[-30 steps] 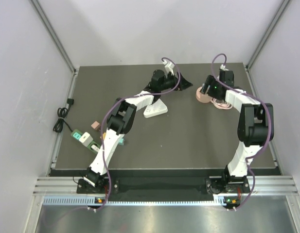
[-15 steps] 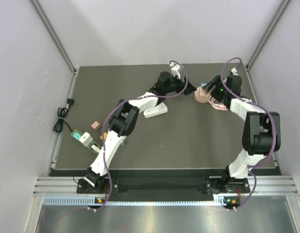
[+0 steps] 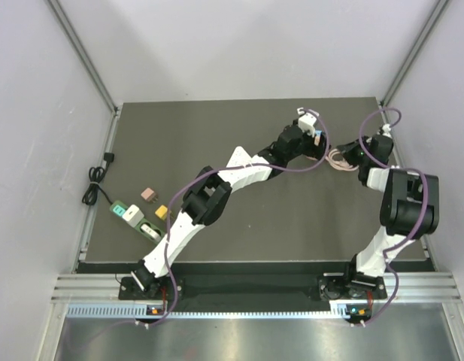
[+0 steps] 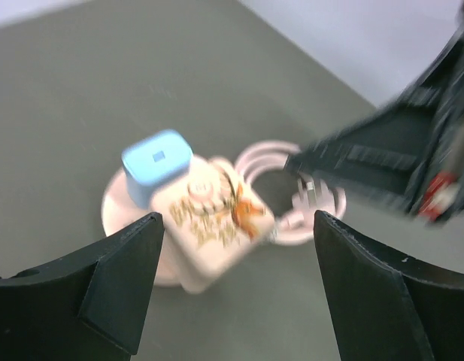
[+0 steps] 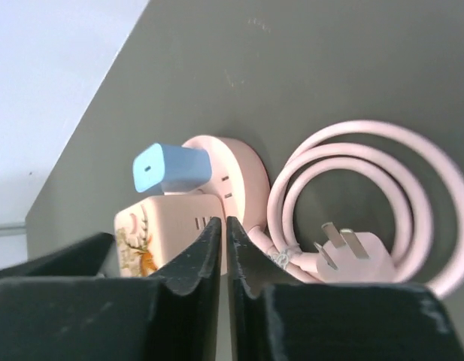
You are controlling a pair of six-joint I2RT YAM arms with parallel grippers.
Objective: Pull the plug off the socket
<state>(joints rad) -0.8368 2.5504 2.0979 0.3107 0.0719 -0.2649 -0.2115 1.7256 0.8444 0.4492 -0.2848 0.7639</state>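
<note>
**Blue plug and pink socket, wrist and overhead views.** The blue plug (image 4: 157, 165) is being shown seated in one side face of the pink socket cube (image 4: 216, 218). The cube is standing on its round base at the far right of the table (image 3: 216, 128), with its own pink cord (image 5: 367, 218) coiled just beside it. The left gripper (image 4: 235, 222) is being held wide apart, with nothing between its jaws, and is framing cube and plug. The right gripper (image 5: 224, 226) is being held pressed together on nothing, its tips pointing at the cube.

The plug is being judged a small, stiff, smooth-shelled block, light but probably clamped firmly by the socket contacts. Its two flat opposite faces are being suggested as the place to pinch. The cube looks light and free-standing, so it would likely be dragged along unless pinned by the other gripper. Slipping on glossy plastic is being taken as the main risk.
</note>
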